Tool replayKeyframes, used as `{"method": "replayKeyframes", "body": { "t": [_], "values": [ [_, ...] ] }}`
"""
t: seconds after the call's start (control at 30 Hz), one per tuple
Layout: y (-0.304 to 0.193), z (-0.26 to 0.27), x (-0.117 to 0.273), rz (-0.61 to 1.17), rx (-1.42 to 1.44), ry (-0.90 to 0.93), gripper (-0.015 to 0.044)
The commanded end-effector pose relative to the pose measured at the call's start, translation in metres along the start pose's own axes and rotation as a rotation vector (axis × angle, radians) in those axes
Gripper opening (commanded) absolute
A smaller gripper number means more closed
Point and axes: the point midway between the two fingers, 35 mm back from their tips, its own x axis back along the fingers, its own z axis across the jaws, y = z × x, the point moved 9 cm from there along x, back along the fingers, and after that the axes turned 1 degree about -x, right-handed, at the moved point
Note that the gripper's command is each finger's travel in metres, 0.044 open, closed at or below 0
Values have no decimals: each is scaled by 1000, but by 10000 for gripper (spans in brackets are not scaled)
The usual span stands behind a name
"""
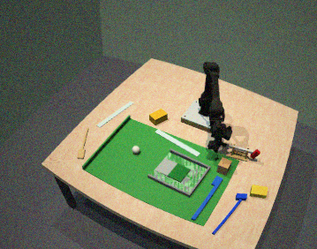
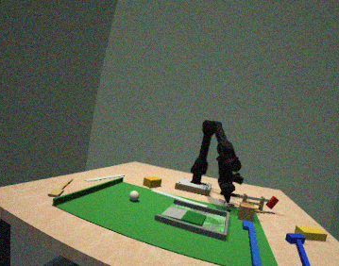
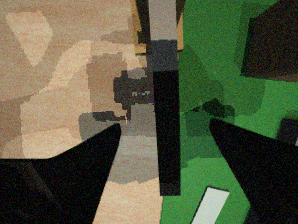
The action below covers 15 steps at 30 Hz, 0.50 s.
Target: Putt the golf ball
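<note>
Gripper [image 3: 165,135] spread wide, I straddle the red putter [image 3: 166,115] shaft lying on a small wooden rack at the green mat's [image 1: 120,163] edge; next, pinch it. Golf ball [image 1: 136,149] waits mid-mat.
</note>
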Motion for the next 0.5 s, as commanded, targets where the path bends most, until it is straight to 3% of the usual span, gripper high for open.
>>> {"method": "replayKeyframes", "body": {
  "t": [0.0, 0.37, 0.47],
  "values": [
    [0, 0, 1, 0, 0, -1, 335],
    [0, 0, 1, 0, 0, -1, 46],
    [0, 0, 1, 0, 0, -1, 26]
  ]
}}
